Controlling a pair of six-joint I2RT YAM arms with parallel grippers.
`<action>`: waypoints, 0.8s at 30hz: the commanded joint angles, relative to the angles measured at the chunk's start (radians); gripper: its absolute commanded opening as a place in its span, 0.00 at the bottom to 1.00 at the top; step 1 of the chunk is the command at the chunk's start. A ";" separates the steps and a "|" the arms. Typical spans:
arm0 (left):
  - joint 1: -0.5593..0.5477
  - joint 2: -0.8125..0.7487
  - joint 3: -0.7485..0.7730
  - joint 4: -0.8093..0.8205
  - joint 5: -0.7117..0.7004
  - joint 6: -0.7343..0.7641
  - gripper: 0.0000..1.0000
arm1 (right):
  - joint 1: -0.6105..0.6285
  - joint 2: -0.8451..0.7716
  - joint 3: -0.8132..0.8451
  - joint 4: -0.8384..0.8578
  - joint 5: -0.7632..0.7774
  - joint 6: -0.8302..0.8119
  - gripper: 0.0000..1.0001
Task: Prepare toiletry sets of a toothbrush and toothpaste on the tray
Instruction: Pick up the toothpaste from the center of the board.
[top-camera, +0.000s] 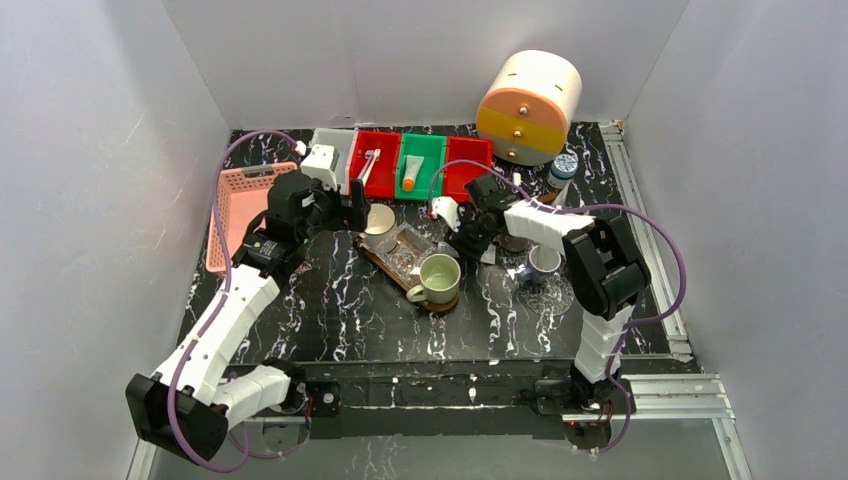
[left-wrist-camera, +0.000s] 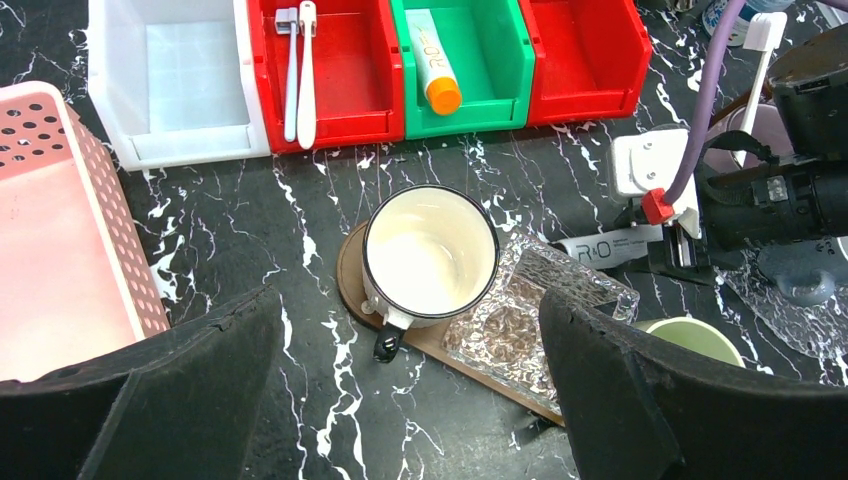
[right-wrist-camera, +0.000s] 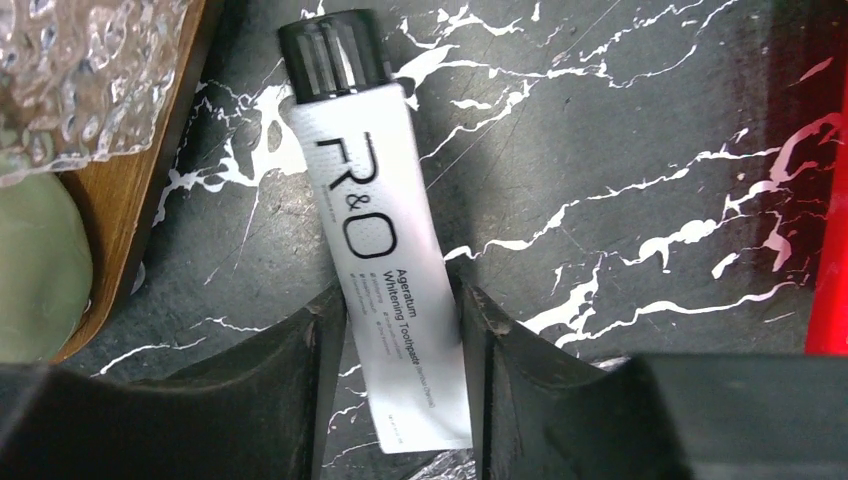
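Right fingers (right-wrist-camera: 250, 400): either side of the dark-capped toothpaste tube (right-wrist-camera: 350, 200), right up against it, can't tell if they're really pinching it
Tube spot: flat on the counter (right-wrist-camera: 620, 150), just beside the wooden board (right-wrist-camera: 150, 190)
Left fingers (left-wrist-camera: 150, 400): spread wide, above the white mug (left-wrist-camera: 430, 250)
Bins: two toothbrushes (left-wrist-camera: 300, 70) in the red bin (left-wrist-camera: 350, 60), orange-capped tube (left-wrist-camera: 432, 65) in the green bin (left-wrist-camera: 490, 60)

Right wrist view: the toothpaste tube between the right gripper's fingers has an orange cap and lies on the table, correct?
Not quite. The right wrist view shows the toothpaste tube has a black cap, not orange. It does lie on the table between the fingers of the right gripper.
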 joint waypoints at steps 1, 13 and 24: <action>-0.007 -0.024 -0.008 0.011 -0.003 0.012 0.98 | 0.005 0.002 0.007 0.054 -0.008 0.022 0.50; -0.007 -0.027 -0.011 0.016 0.000 0.006 0.98 | 0.002 -0.052 0.014 0.104 -0.031 0.104 0.23; -0.007 0.021 0.035 -0.019 -0.007 -0.101 0.98 | 0.003 -0.194 -0.014 0.249 0.015 0.185 0.22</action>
